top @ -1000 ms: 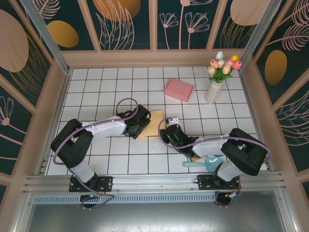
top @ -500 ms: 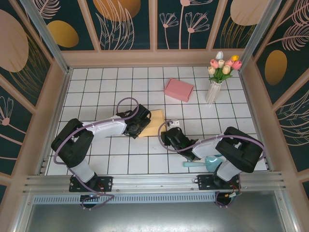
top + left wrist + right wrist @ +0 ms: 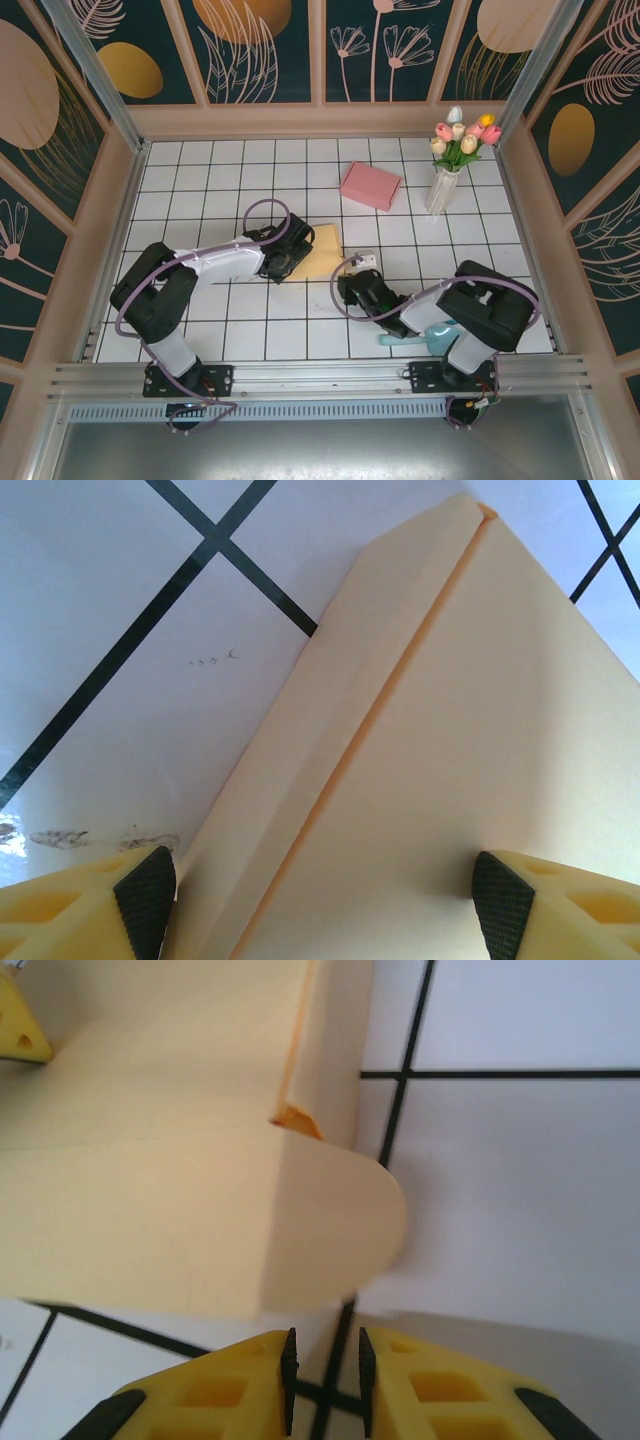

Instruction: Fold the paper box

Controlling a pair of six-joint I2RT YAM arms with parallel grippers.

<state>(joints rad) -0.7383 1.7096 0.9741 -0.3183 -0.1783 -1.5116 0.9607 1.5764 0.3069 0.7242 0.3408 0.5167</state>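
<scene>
- Box (image 3: 322, 255) is lying flat mid-table as a cream card blank, between the two grippers.
- Left gripper (image 3: 320, 910) is standing wide open, straddling the blank; one pad (image 3: 145, 900) is sitting just beside the folded flap (image 3: 300, 780). Cannot tell whether it is pressing down.
- Right gripper (image 3: 323, 1375) is almost closed, with a thin slit between the pads and nothing in it. It is hovering near the rounded tab (image 3: 330, 1225).
- Handling, judged: light, thin card, stiff across the panels and hinging at the creases. It is likely sliding easily on glossy tile and denting if pinched hard.
- Hold, judged: pin one panel, then lift a free flap edge or the tab.
- Counts: one blank, one pink box (image 3: 370, 185), one vase (image 3: 438, 192), one teal object (image 3: 432, 338).
</scene>
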